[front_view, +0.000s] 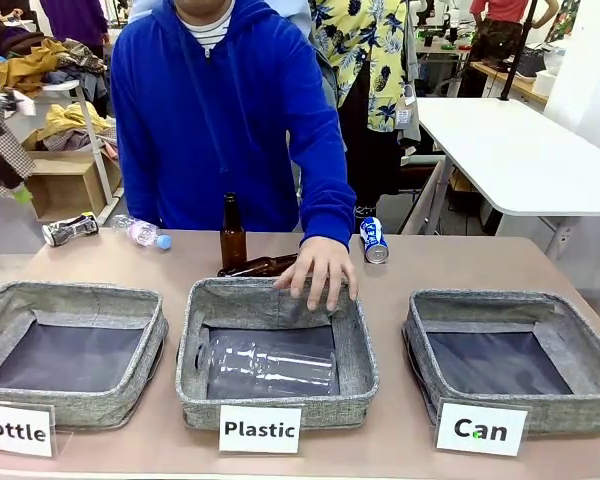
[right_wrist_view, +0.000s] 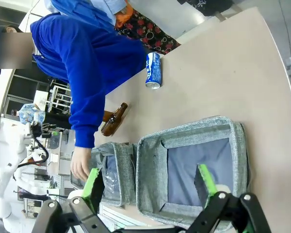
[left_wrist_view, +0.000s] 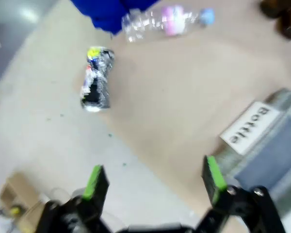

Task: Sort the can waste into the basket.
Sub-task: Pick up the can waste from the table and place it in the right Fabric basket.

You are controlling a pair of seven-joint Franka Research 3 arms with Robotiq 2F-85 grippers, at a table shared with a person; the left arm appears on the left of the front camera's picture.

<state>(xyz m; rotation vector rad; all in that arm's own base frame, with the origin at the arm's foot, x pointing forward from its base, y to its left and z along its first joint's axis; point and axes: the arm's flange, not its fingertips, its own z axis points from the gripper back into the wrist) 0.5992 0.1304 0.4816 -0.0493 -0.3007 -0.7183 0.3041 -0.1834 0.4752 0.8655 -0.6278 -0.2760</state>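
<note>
Tan worktop (front_view: 460, 265), bins along its near edge; the right-hand basket (front_view: 510, 298) holds nothing. The left claw (left_wrist_view: 153, 182) and right claw (right_wrist_view: 148, 182) gape wide, empty. Farther off lie the blue can (front_view: 374, 240), right of middle, and the dark can (front_view: 70, 229), far left, both unsorted.

Bright, even indoor light is falling across the front view, which is rendering sharp; the Can basket (front_view: 510, 305) is casting only a soft, narrow shadow on the table (front_view: 400, 270). Highlights are glinting on the clear bottle (front_view: 265, 365). Heavy blur is smearing the left wrist view, including the dark can (left_wrist_view: 98, 77). The right wrist view is reading crisp, with the table edge bowing near the borders.
</note>
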